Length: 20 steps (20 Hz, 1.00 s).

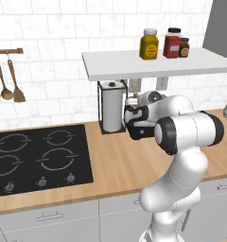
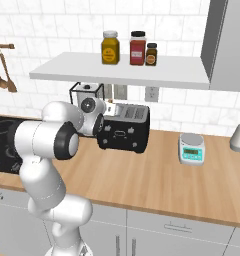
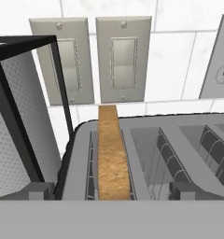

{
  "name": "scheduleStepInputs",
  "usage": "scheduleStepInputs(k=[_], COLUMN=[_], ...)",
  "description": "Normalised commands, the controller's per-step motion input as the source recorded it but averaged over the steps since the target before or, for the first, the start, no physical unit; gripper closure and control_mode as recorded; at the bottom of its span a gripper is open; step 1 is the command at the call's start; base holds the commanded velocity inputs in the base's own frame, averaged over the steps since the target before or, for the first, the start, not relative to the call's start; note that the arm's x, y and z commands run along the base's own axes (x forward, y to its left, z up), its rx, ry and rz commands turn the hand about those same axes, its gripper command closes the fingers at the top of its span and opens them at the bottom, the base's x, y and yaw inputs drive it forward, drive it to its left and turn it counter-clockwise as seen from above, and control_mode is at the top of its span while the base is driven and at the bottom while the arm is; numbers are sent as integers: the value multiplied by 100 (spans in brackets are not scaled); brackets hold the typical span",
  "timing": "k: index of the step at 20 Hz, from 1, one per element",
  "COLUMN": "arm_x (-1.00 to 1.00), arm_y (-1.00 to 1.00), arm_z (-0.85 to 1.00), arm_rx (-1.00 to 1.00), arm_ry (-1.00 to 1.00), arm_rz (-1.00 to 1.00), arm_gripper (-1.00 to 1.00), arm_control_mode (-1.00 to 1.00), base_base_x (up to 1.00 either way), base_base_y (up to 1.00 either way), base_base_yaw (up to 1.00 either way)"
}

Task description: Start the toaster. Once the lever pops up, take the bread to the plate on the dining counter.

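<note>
1. Reaching forward from its base at the near edge of the table [image 2: 157, 175], the white arm bends at a high elbow and stretches level toward the back wall, its wrist ending at the left end of the toaster [image 2: 124, 129].
2. The gripper [image 3: 113, 198] sits right above the toaster's leftmost slot, looking along the top; its two dark fingertips [image 3: 39, 191] stand wide apart, one on each side of the slot, with nothing held between them.
3. The bread [image 3: 113, 154] stands on edge in that leftmost slot, its tan top crust sticking up above the silver rim and lying between the fingertips without touching either.
4. The neighbouring slots to the right show bare wire guides.
5. The toaster rests at the far side of the table under a white shelf [image 2: 117, 70], against the tiled wall.
6. A paper-towel roll in a black wire holder [image 1: 111, 111] stands just left of the toaster.
7. Three jars [image 2: 129, 48] stand on the shelf: a yellow one, a red one and a small dark one.
8. A small white kitchen scale [image 2: 191, 148] sits on the table to the right of the toaster, well apart from it.
9. A black stove [image 1: 37, 158] is set into the table at the left.
</note>
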Motion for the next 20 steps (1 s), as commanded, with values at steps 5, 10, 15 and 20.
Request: scheduleStepInputs(k=[5,10,15,20], arm_x=[2,0,0,0], arm_y=[0,0,0,0], arm_z=[0,0,0,0], arm_rx=[0,0,0,0], arm_ry=[0,0,0,0], arm_rz=[0,0,0,0], arm_gripper=[100,100,100,100], arm_control_mode=[-100,-100,-100,-100], base_base_x=[0,0,0,0], base_base_y=[0,0,0,0], base_base_yaw=[0,0,0,0])
